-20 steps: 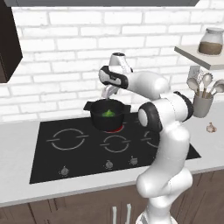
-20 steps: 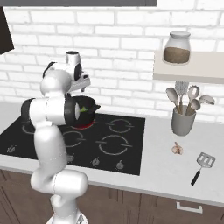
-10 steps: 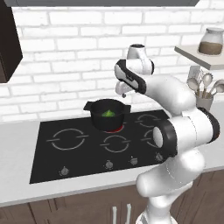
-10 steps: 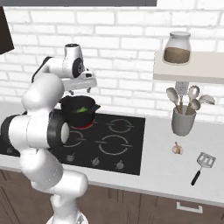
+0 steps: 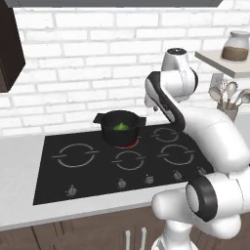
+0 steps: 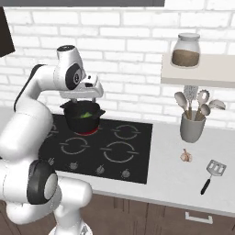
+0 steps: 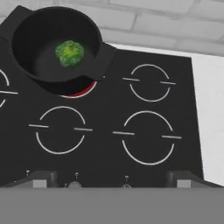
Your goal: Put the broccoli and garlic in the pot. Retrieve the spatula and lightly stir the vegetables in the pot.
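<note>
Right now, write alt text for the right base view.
A white robot arm holds its open tool just above a black pot containing broccoli on a stovetop. To the right, garlic and a spatula lie on the counter.

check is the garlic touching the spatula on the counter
Apart. The right base view shows the garlic lying left of the spatula, with bare counter between them.
</note>
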### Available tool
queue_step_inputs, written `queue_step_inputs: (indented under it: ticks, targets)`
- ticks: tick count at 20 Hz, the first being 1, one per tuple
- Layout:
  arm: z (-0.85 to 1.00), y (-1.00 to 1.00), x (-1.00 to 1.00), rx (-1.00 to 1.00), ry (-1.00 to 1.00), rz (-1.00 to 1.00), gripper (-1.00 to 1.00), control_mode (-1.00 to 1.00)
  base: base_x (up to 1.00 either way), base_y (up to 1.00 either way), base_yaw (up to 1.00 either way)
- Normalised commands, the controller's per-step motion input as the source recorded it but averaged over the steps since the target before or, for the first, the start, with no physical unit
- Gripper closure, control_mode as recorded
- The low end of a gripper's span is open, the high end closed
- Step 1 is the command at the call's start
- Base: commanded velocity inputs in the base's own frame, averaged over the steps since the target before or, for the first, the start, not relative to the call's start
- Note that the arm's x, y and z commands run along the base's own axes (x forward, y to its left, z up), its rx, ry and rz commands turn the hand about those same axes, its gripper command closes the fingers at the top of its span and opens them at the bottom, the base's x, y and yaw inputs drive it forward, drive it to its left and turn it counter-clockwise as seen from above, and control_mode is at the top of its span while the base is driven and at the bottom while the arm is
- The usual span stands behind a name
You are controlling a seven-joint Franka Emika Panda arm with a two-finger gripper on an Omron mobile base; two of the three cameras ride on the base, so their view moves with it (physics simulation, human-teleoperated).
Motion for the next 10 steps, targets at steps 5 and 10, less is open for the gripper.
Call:
queue_step_inputs:
  ticks: [5,10]
  targets:
    - [0.12,-0.14,-0.91,0.00,-0.13,-0.01,-1.00,-1.00,0.00,0.00,0.00]
    - [-0.01,0.00,-0.06,0.00,0.00,0.00,-1.00,1.00,0.00,0.00,0.00]
